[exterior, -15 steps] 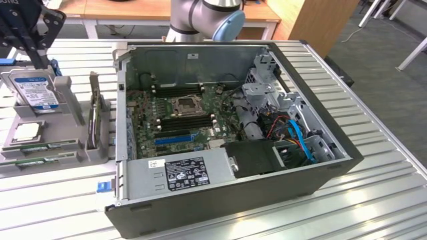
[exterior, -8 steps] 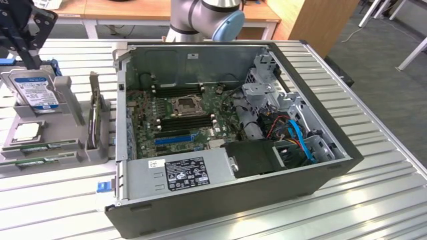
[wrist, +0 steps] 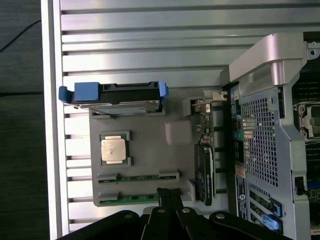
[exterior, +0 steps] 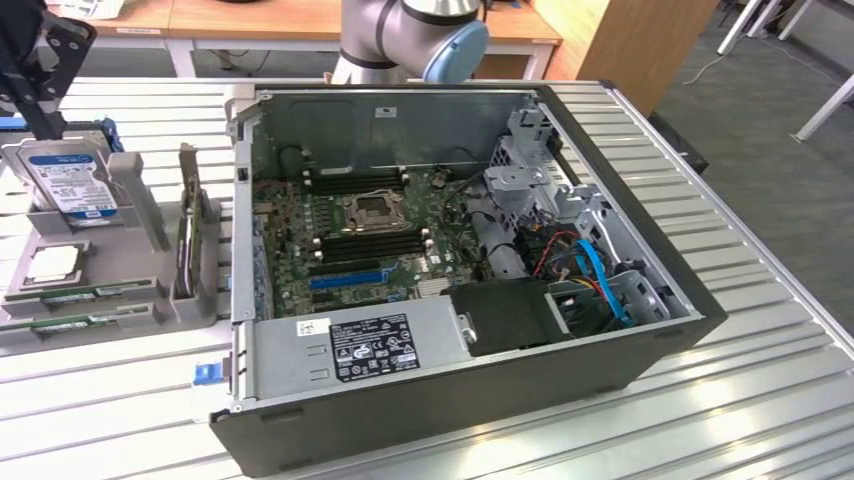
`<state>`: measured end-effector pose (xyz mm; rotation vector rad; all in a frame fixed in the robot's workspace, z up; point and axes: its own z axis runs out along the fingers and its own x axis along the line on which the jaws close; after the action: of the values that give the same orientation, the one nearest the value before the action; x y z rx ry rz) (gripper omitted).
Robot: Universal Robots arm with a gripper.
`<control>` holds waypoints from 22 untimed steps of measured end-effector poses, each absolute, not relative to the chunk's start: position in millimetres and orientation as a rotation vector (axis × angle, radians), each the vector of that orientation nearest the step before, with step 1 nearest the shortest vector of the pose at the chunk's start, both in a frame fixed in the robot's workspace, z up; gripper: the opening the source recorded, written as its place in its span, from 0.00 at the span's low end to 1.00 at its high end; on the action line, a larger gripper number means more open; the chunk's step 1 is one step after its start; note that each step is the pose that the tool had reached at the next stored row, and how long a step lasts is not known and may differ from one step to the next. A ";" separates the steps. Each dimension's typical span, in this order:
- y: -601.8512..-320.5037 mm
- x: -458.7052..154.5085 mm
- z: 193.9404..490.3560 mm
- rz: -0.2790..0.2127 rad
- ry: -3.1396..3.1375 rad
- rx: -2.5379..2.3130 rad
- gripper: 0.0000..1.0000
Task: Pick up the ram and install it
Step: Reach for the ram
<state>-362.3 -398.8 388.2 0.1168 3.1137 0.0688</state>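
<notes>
Hovering over one edge of the gray tray (wrist: 150, 145), the jaws are pressed together and empty. The ram (wrist: 132, 198) stands on its long edge in a slot of that tray, just beside the tips, with a second stick (wrist: 139, 176) next to it. The open computer case (exterior: 441, 420) stands beside the tray; pickup and installing both look undone

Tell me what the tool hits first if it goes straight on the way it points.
Likely the gray tray, just beside the end of one ram; the shut tool hangs above it, height unclear.
</notes>
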 end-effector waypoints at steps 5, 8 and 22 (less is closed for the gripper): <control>-398.9 -369.1 387.9 0.069 3.114 0.117 0.10; -398.9 -373.0 387.8 0.069 3.114 0.117 0.10; -398.8 -390.5 387.2 0.069 3.114 0.117 0.10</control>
<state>-390.5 -398.8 387.2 0.1168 3.1138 0.0688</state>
